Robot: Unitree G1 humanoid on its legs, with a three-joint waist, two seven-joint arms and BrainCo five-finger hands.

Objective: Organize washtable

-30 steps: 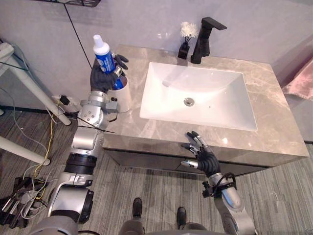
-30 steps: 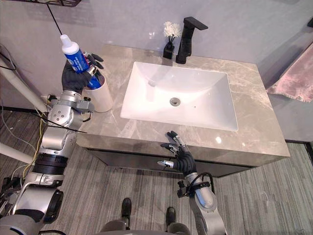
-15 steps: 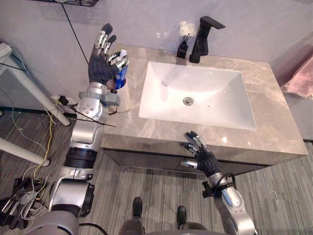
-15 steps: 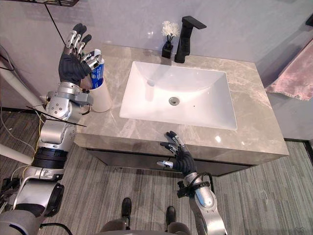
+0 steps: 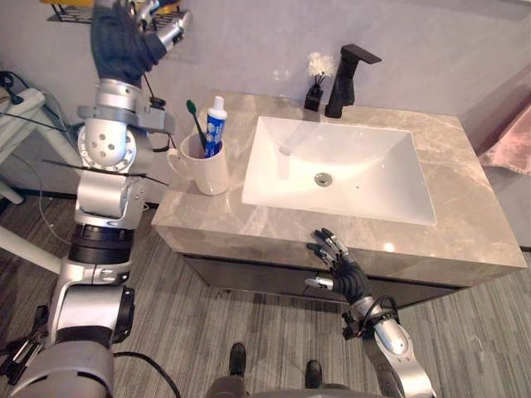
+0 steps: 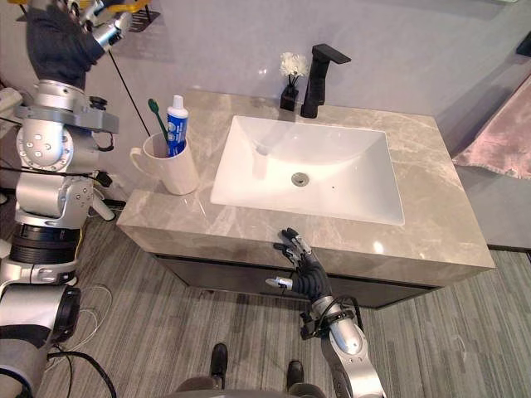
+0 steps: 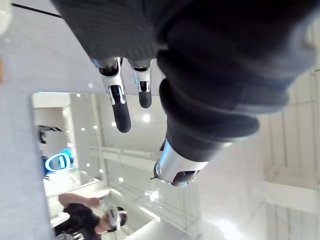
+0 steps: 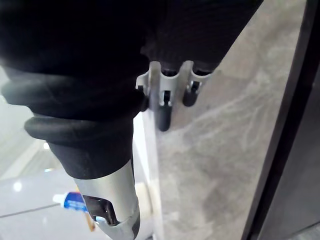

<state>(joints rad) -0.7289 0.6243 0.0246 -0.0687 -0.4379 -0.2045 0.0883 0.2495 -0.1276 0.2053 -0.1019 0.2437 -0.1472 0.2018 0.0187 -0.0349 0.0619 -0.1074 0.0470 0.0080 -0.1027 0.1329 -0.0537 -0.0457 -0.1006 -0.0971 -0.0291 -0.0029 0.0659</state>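
A white mug (image 5: 207, 172) stands on the left end of the marble washtable (image 5: 465, 224). A blue and white toothpaste tube (image 5: 215, 126) and a green toothbrush (image 5: 196, 120) stand upright in it. My left hand (image 5: 123, 40) is raised high above and to the left of the mug, open and empty, its fingers (image 7: 118, 102) straight. My right hand (image 5: 342, 271) hovers low at the table's front edge, open with spread fingers (image 8: 162, 112) over the marble, holding nothing.
A white sink basin (image 5: 336, 166) fills the table's middle. A black faucet (image 5: 347, 79) and a small black vase with white flowers (image 5: 315, 84) stand behind it. A wall shelf (image 5: 62, 12) hangs at upper left. Pink cloth (image 5: 513, 137) hangs at the right.
My left hand let go of the toothpaste tube, which now stands in the mug, and rose up to the left. The camera shifted. The right hand stayed put.
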